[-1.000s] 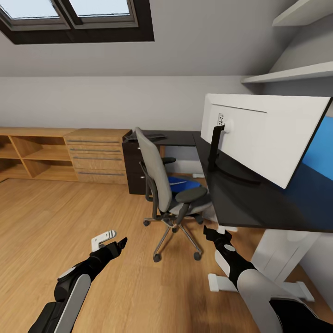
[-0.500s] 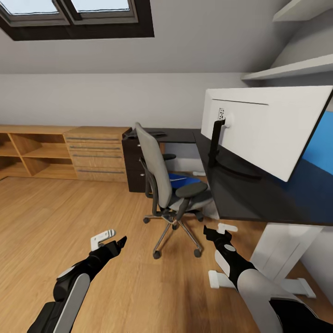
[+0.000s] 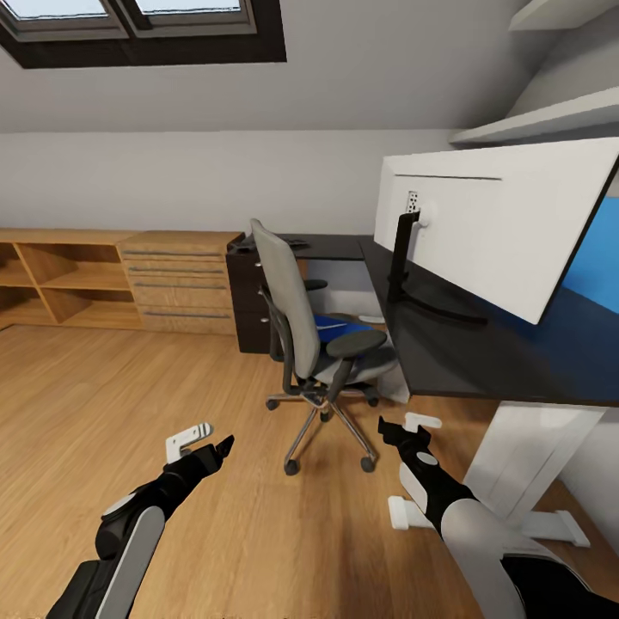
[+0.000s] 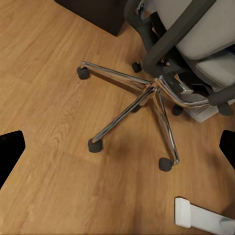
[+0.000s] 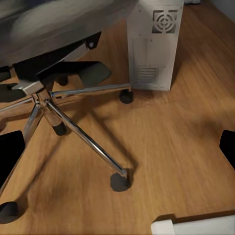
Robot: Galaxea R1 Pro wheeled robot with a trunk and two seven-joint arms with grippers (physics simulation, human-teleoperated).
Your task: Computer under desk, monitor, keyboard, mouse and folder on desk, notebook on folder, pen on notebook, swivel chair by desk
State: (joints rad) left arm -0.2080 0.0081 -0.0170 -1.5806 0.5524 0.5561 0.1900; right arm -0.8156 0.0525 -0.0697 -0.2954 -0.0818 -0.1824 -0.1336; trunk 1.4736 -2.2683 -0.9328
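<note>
The swivel chair (image 3: pixel 297 322) stands on the wood floor in front of the black desk (image 3: pixel 481 357), its back turned to me. On its seat lies the blue folder (image 3: pixel 340 325). The monitor (image 3: pixel 503 223) stands on the desk, white back facing me. The right wrist view holds the white-grey computer (image 5: pixel 154 44) upright on the floor beyond the chair's chrome base (image 5: pixel 73 122). My left gripper (image 3: pixel 206 442) hovers open over the floor, left of the chair base (image 4: pixel 147 98). My right gripper (image 3: pixel 406 426) is open too, low beside the desk's white leg (image 3: pixel 524 460).
A light wooden chest (image 3: pixel 180 279) with bar handles and open shelves (image 3: pixel 52 284) line the far wall at the left. Wall shelves (image 3: pixel 550 120) hang above the desk. The desk's white foot (image 3: pixel 413 514) lies on the floor near my right arm.
The whole picture has shifted slightly, so the camera has moved. Both arms keep the same pose and both grippers stay open.
</note>
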